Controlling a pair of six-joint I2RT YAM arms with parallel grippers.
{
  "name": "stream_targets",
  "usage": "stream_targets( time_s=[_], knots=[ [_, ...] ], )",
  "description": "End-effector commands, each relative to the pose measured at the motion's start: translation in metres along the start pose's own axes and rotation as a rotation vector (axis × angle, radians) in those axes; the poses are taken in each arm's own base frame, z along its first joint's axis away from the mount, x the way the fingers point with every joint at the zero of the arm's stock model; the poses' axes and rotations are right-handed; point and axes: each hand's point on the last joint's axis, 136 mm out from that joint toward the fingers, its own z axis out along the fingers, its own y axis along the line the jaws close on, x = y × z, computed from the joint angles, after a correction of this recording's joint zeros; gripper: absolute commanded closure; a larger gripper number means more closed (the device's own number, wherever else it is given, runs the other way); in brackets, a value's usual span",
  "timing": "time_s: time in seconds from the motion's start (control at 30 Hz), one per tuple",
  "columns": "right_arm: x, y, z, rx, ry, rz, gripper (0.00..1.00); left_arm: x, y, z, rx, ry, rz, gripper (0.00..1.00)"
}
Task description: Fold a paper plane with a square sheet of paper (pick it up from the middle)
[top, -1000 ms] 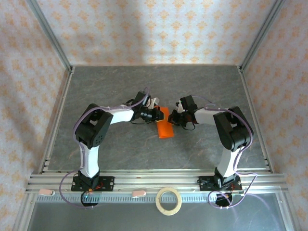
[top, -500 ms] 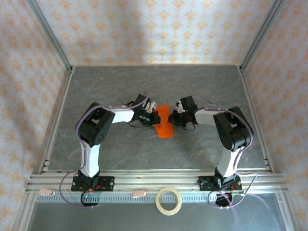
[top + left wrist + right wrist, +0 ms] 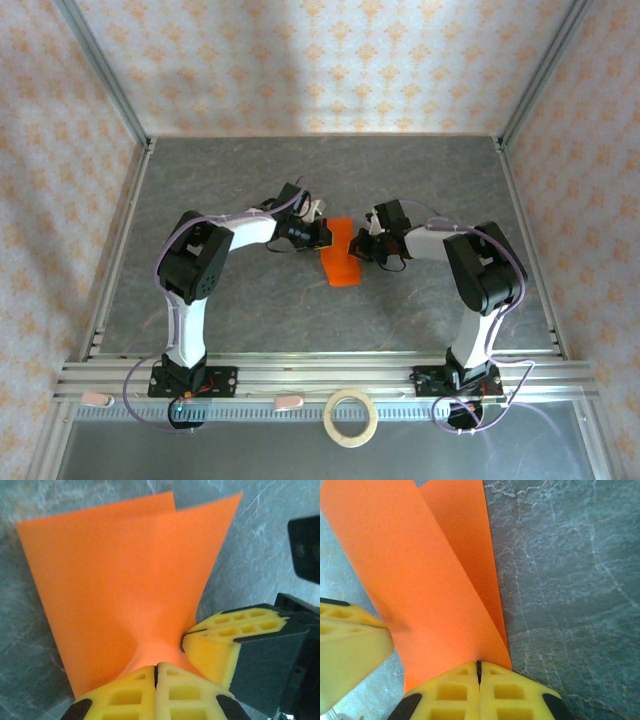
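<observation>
The orange paper plane (image 3: 340, 258) lay mid-table (image 3: 430, 180), between the 2 claws. The left gripper (image 3: 156, 674) was clenched on its left edge and the right gripper (image 3: 479, 669) on its right edge, each pinching the folded sheet.

left claw (image 3: 324, 237) edged farther back, paper plane (image 3: 340, 260) shifted

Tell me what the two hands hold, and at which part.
Both hold the folded bright orange paper plane. The left hand pinches its left edge, the right hand its right edge, close together toward the far end.
</observation>
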Motion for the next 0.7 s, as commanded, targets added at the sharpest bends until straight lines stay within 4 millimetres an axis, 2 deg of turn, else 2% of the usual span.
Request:
stream_targets(
  time_s=[0.0, 0.23, 0.3, 0.47, 0.57, 0.67],
  knots=[
    [0.048, -0.08, 0.005, 0.281, 0.111, 0.129, 1.0, 0.006, 0.022, 0.007, -0.068, 0.024, -0.029, 1.0],
    [0.05, -0.081, 0.005, 0.279, 0.113, 0.134, 1.0, 0.031, 0.068, 0.019, -0.168, 0.07, -0.076, 1.0],
    [0.051, -0.081, 0.005, 0.28, 0.116, 0.134, 1.0, 0.029, 0.072, 0.018, -0.186, 0.072, -0.074, 1.0],
    [0.051, -0.082, 0.006, 0.283, 0.12, 0.129, 1.0, -0.004, 0.033, 0.005, -0.118, 0.03, -0.016, 1.0],
    [0.05, -0.082, 0.006, 0.283, 0.12, 0.13, 1.0, -0.017, 0.013, 0.001, -0.059, 0.017, -0.005, 1.0],
    [0.049, -0.081, 0.006, 0.282, 0.117, 0.128, 1.0, -0.023, 0.009, 0.004, -0.037, 0.021, -0.008, 1.0]
  ],
)
